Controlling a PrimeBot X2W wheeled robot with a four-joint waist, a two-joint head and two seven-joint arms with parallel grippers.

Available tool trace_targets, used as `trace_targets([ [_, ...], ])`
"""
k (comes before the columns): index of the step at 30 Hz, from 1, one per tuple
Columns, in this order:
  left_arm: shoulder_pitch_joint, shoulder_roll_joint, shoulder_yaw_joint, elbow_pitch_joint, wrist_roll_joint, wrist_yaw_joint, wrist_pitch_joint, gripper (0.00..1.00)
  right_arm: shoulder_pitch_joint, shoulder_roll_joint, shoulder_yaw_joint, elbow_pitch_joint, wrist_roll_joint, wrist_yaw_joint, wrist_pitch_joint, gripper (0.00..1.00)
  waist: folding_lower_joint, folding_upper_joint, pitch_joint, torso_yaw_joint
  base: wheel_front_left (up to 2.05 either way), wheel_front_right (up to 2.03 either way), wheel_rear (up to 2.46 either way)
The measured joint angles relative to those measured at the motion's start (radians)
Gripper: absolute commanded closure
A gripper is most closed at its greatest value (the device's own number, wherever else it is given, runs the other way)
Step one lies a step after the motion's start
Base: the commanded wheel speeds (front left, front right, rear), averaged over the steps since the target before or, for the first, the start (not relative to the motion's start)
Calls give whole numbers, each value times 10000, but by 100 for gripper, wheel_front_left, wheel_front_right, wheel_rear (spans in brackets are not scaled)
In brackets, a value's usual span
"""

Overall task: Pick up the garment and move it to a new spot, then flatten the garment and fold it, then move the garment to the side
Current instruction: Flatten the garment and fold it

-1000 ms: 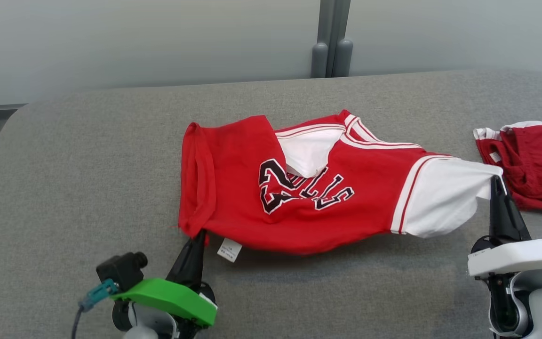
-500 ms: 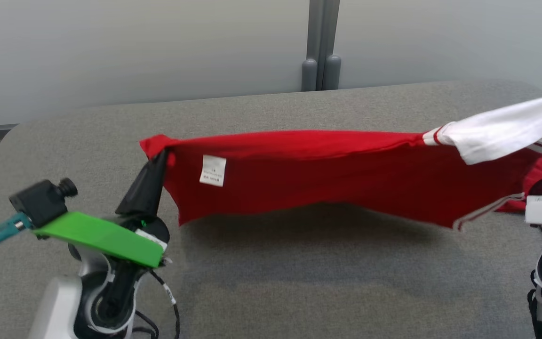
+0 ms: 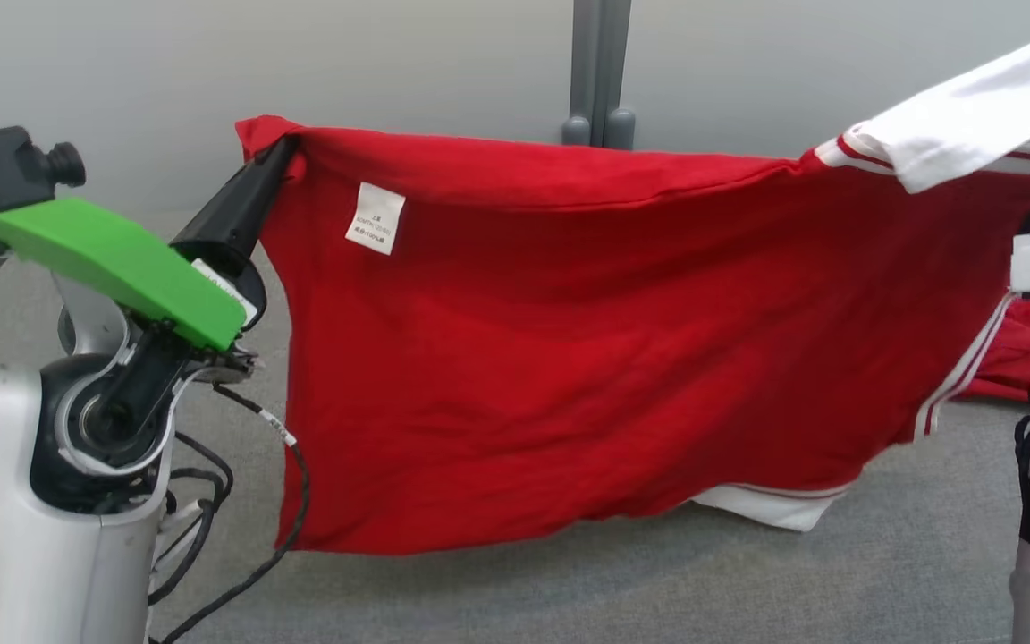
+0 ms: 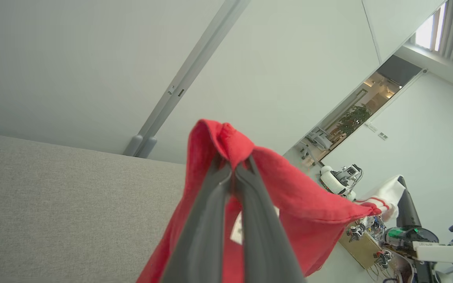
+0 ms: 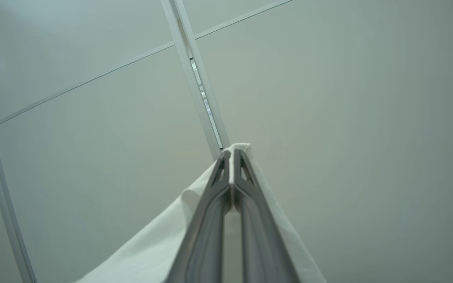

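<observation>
The red garment (image 3: 569, 358), with white sleeves and a white care label (image 3: 375, 219), hangs stretched in the air between my two grippers, plain side toward the head camera. Its lower edge sags close to the grey table (image 3: 569, 590). My left gripper (image 3: 278, 152) is shut on the upper left red corner; the left wrist view shows its fingers pinching that bunched corner (image 4: 234, 167). My right gripper (image 5: 232, 151) is shut on the white sleeve (image 3: 971, 98) at the head view's upper right edge. The left wrist view also catches the right gripper (image 4: 401, 188) holding that sleeve.
A second red garment (image 3: 1007, 358) lies on the table at the right, partly behind the hanging one. Black cables (image 3: 287, 447) dangle from my left arm. A grey wall post (image 3: 595, 72) stands behind the table.
Both grippers have risen and carried the garment off the table; it now hangs as a sheet with its printed side turned away. The head camera has also shifted.
</observation>
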Motion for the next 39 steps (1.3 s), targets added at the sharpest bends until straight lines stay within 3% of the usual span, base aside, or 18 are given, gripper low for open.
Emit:
trace_targets([
  [7, -790, -42, -138, 1699, -113, 882, 773, 100, -750, -268, 142, 965, -245, 0, 207, 100, 0, 0, -13, -85, 0, 0, 0],
  [16, -576, 343, -1254, 2397, 136, 1392, 2274, 100, -1094, -763, 560, 1730, -504, 0, 384, 100, 0, 0, -60, -192, 0, 0, 0],
  [21, -453, -449, -918, 1753, -786, 1797, 2447, 100, -1187, -838, 784, 1933, -531, 0, 464, 100, 0, 0, -52, -184, 0, 0, 0],
  [25, -1063, -972, -228, 1440, -1007, 2090, 1852, 100, -1499, -915, 888, 2151, -593, 0, 454, 100, 0, 0, -4, -177, 0, 0, 0],
  [29, -1920, -1319, 541, 1565, -1101, 2111, 1053, 100, -2128, -1041, 694, 2360, -650, 0, 272, 100, 0, 0, 38, -191, 0, 0, 0],
  [39, -2990, -1521, 976, 1737, -907, 1306, -2, 100, -2813, -1057, 583, 1937, -351, 0, 192, 100, 0, 0, 144, -200, 0, 0, 0],
])
